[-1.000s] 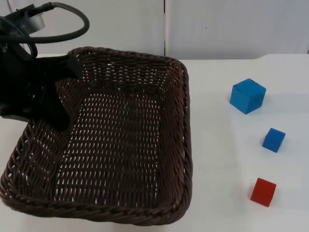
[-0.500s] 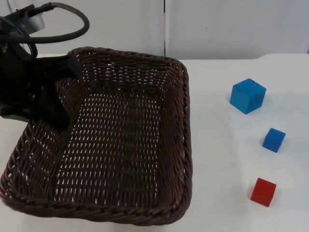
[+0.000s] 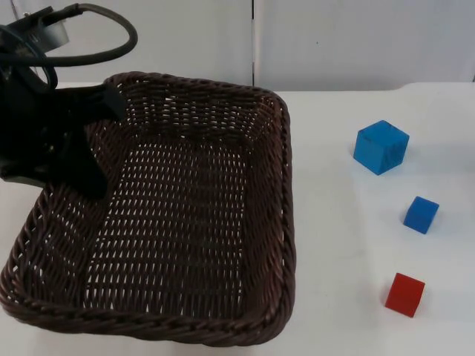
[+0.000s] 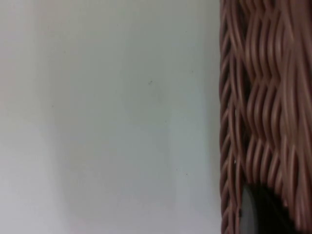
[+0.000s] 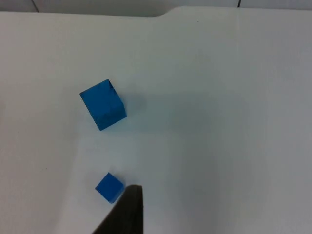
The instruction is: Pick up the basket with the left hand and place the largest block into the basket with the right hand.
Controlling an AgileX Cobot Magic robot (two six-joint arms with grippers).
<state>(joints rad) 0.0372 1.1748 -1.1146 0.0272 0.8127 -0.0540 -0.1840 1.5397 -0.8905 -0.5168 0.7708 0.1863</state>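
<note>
Left pincer (image 3: 93, 141) on basket (image 3: 276, 222) rim, large blue block (image 3: 381, 147) well apart

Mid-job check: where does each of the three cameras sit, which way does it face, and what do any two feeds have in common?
Top view: fixed above, looking down and forward; sees the basket, three blocks on the table, and the left gripper at the basket's left rim.
Left wrist view: on the left arm, looking along its gripper at the basket's woven wall; a black fingertip shows.
Right wrist view: on the right arm, looking down at the large blue block and small blue block; one fingertip shows.
Shared: top and right wrist views both show the two blue blocks.
</note>
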